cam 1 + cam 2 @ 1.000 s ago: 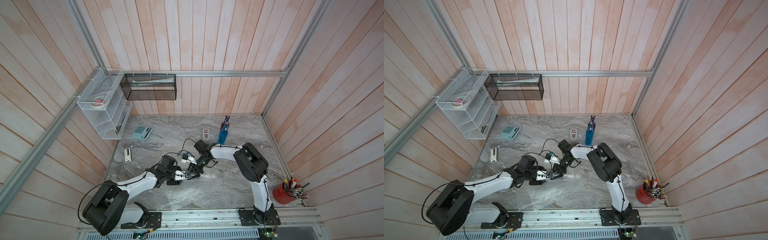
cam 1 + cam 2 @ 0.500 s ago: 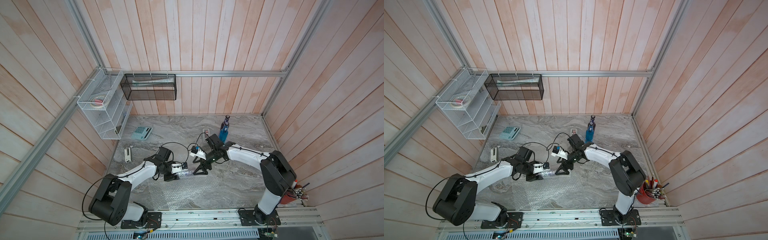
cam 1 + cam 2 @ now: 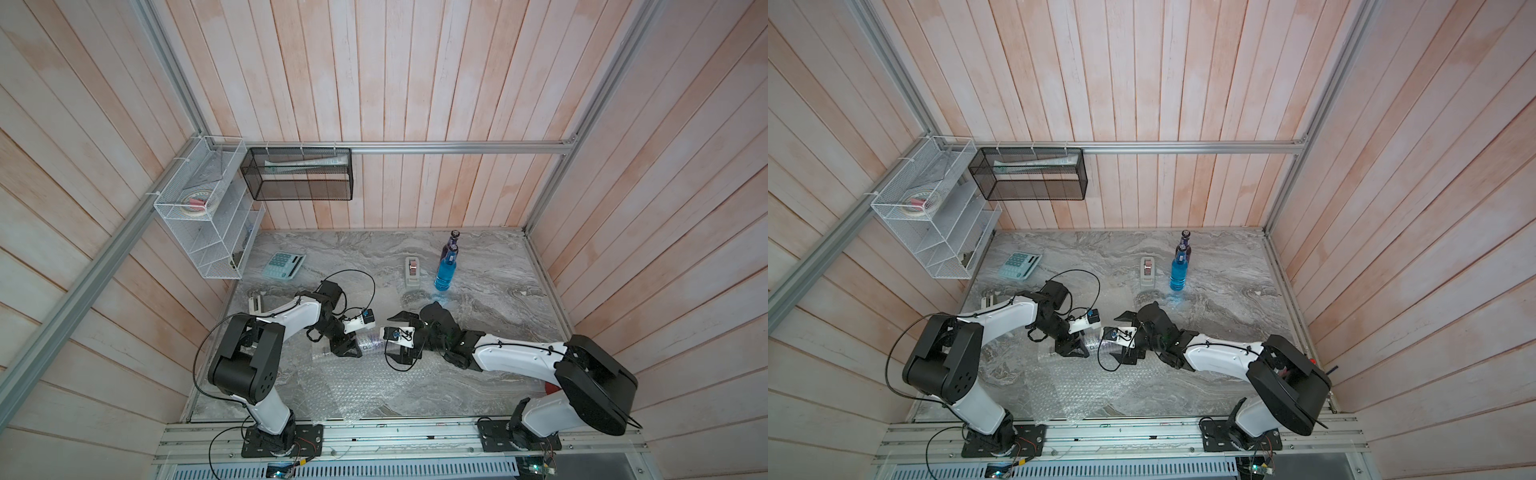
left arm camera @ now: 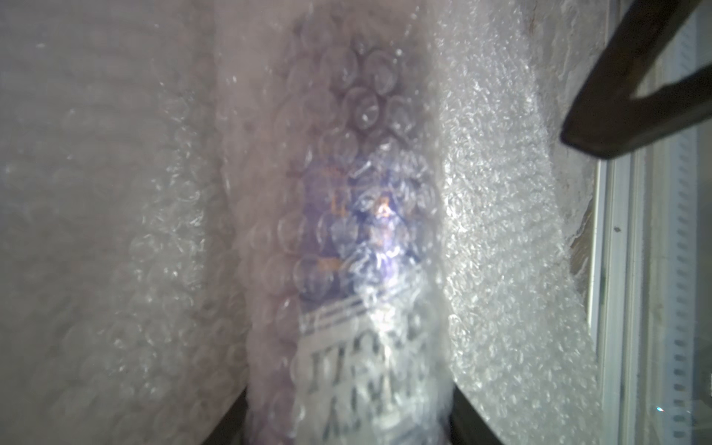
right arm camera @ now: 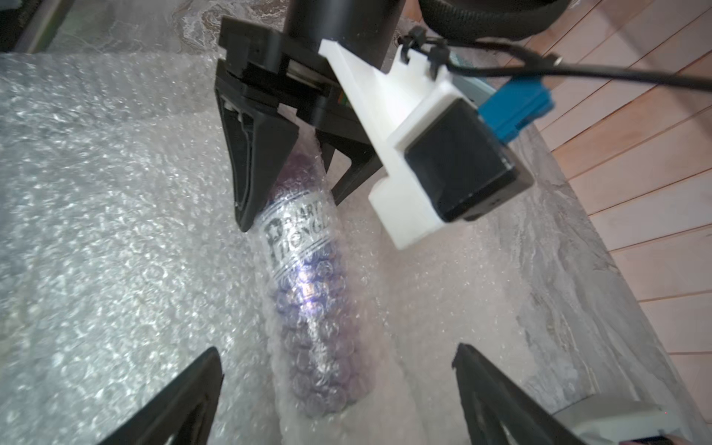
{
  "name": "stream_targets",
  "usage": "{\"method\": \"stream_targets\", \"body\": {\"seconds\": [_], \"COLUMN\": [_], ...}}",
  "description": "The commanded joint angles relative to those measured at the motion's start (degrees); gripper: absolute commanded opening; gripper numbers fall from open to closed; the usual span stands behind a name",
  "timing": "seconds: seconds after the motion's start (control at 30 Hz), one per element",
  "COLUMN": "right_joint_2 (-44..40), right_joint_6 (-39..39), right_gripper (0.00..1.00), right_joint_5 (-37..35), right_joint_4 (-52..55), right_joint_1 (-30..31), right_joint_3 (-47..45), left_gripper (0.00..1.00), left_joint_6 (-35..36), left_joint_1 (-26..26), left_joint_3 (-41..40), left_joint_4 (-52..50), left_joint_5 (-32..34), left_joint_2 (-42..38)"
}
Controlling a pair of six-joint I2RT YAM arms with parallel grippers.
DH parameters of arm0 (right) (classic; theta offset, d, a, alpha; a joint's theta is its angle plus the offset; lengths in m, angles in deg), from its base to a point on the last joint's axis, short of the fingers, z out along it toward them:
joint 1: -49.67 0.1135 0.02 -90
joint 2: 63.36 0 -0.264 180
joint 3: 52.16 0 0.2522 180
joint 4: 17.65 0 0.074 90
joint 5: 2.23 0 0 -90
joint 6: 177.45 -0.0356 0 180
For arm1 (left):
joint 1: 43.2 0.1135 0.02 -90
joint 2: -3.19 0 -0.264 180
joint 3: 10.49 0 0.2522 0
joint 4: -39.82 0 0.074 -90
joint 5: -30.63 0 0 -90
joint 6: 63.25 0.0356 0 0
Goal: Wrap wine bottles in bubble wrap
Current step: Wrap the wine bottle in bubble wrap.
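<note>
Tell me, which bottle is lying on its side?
The white-labelled purple bottle, rolled in bubble wrap in the left end effector. The blue bottle and other purple bottle stand upright at the back.

Overhead stereo pair, close wrist views

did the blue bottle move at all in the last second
No. The blue bottle stands upright in the same spot right beside the grey tape dispenser, as before.
</note>
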Motion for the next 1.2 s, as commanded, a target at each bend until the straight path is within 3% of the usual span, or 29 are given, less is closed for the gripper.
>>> {"method": "stream_targets", "body": {"seconds": [0.0,0.33,0.6,0.83,0.97,1.17], "right_joint_2": [3.0,10.9,16.1,18.4,18.8,17.5], "right_joint_6": [3.5,4.8,6.3,8.2,8.7,6.7], "right_gripper": [0.93,0.85,0.68,0.67,0.55,0.45], "right_joint_5": [-3.4,2.2,0.0,-1.7,-1.3,0.5], "right_joint_4": [-5.1,-2.1,-1.6,3.1,5.9,7.4], "right_joint_1": [0.3,1.5,2.5,2.6,2.7,2.6], "right_joint_3": [-0.1,4.3,7.5,9.3,10.3,10.3], "left_gripper": [0.39,0.39,0.42,0.45,0.54,0.75], "left_joint_6": [-0.5,-0.9,-1.6,-2.0,-2.1,-2.2], "left_joint_1": [0.3,0.5,0.5,0.5,0.5,0.6], "left_joint_3": [2.0,1.6,0.6,-0.4,-0.6,-0.8], "left_joint_4": [-2.3,-0.9,0.4,1.8,2.2,1.6], "left_joint_5": [-4.3,-4.6,-5.6,-6.7,-7.0,-7.5], "left_joint_2": [1.0,1.5,0.3,-0.6,-1.5,-5.2]}}
